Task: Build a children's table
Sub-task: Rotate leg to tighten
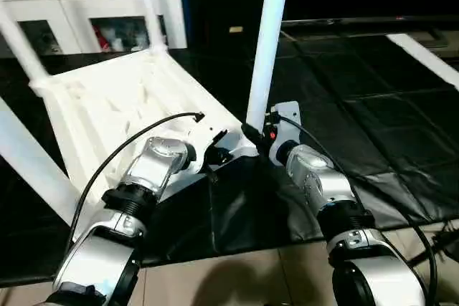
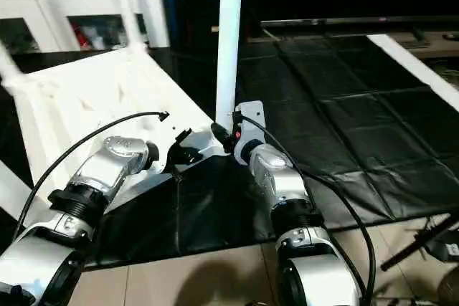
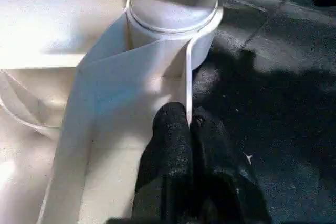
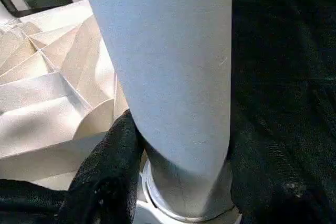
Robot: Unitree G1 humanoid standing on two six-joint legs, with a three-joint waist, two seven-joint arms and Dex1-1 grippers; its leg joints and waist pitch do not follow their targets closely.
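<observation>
upper end of the near leg point(image 1: 269, 41) cut off by the frame top; same for the far leg point(image 1: 147, 5); two more legs at the left, one point(image 1: 18, 41) at the far-left corner and one point(image 1: 32, 163) crossing low at the left, also run out of frame. near corner socket point(image 3: 173, 22) partly masked by both wrists in the head views. children's table point(image 1: 122, 98) inverted on the black floor mat point(image 1: 373, 120), ribbed underside up, top tilted with the long axis running from near right toward far left. near leg upright, leaning slightly right, long axis close to vertical, base seated in the near corner socket. left gripper point(image 3: 189, 124) pinched shut on the thin rim of the tabletop point(image 3: 187, 77) just beside that socket, rim edge caught between the fingertips. right gripper point(image 4: 178, 145) roughly half open, wrapped round the base of the near leg, one finger point(image 4: 113, 156) against each side of it, just above the socket collar. white cabinet point(image 1: 86, 5) with glass-fronted shelves behind the table, well apart. tiled floor point(image 1: 237, 277) under the forearms.
</observation>
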